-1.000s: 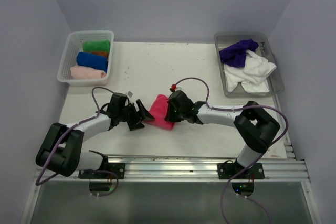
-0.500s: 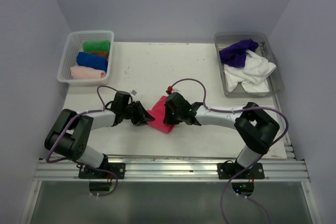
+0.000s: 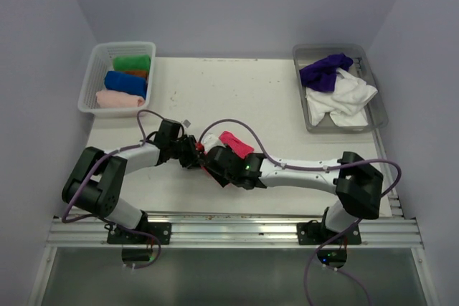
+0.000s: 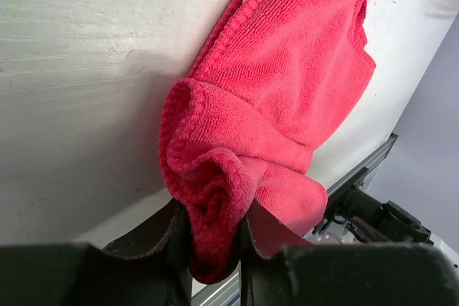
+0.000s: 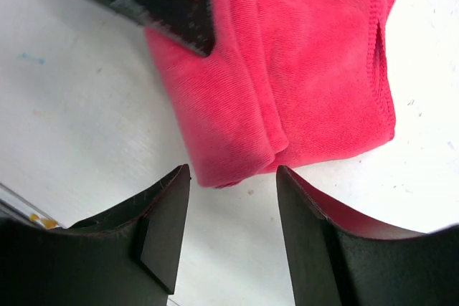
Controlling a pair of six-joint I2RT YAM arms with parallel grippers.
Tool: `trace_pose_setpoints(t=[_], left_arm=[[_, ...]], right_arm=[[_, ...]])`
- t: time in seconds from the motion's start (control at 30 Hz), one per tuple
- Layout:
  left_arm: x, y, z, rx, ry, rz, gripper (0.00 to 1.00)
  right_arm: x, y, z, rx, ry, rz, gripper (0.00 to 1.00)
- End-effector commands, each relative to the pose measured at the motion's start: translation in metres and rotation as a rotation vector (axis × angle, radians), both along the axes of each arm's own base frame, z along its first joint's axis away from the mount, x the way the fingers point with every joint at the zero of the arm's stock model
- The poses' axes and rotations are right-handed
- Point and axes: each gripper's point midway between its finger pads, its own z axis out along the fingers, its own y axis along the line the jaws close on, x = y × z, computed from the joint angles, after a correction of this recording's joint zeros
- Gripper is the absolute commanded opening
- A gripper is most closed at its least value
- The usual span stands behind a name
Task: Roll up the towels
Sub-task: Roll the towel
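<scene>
A red towel [image 3: 237,143], partly rolled, lies on the white table near the middle front. My left gripper [image 3: 195,154] is shut on its rolled end; in the left wrist view the towel [image 4: 287,84] bunches between the two dark fingers of the left gripper [image 4: 214,216]. My right gripper [image 3: 216,165] sits just in front of the towel and is open. In the right wrist view the right gripper [image 5: 233,177] has its fingers apart, with the towel [image 5: 301,69] just beyond their tips and untouched. A left finger [image 5: 172,5] rests on the towel's top left.
A white basket [image 3: 92,71] at the back left holds rolled towels: green [image 3: 132,63], blue [image 3: 125,82] and pale pink [image 3: 119,99]. A grey tray [image 3: 376,105] at the back right holds a crumpled purple towel [image 3: 324,72] and a white one [image 3: 343,98]. A metal rail [image 3: 237,231] runs along the near edge.
My right gripper let go of the red towel, opened, and swung left and nearer. My left gripper closed on the towel's rolled end, and the towel shifted slightly back and right.
</scene>
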Motion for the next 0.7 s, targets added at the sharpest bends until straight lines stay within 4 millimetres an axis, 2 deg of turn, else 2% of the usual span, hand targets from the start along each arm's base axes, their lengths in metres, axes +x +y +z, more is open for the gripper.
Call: trace_pose_setpoints(t=[0.0,0.1,0.3,0.47,0.67], left_arm=[[0.002,0.006,0.001,0.052,-0.012,-0.011,0.09],[0.002,0.007,0.003,0.057,-0.012,-0.007,0.09],[0.002,0.007,0.008,0.051,-0.021,-0.003,0.09],[0.003,0.005,0.014,0.039,-0.028,-0.006,0.09],[0.002,0.006,0.023,0.031,-0.037,0.011,0.09]], right_arm=[[0.002,0.005,0.019,-0.148,-0.171,0.139,0.56],[-0.002,0.013,0.015,-0.196,-0.209,0.185,0.55],[-0.007,0.027,-0.011,-0.244,-0.195,0.242,0.55],[-0.007,0.029,-0.041,-0.297,-0.173,0.246,0.56],[-0.002,0.029,-0.066,-0.362,-0.167,0.243,0.55]])
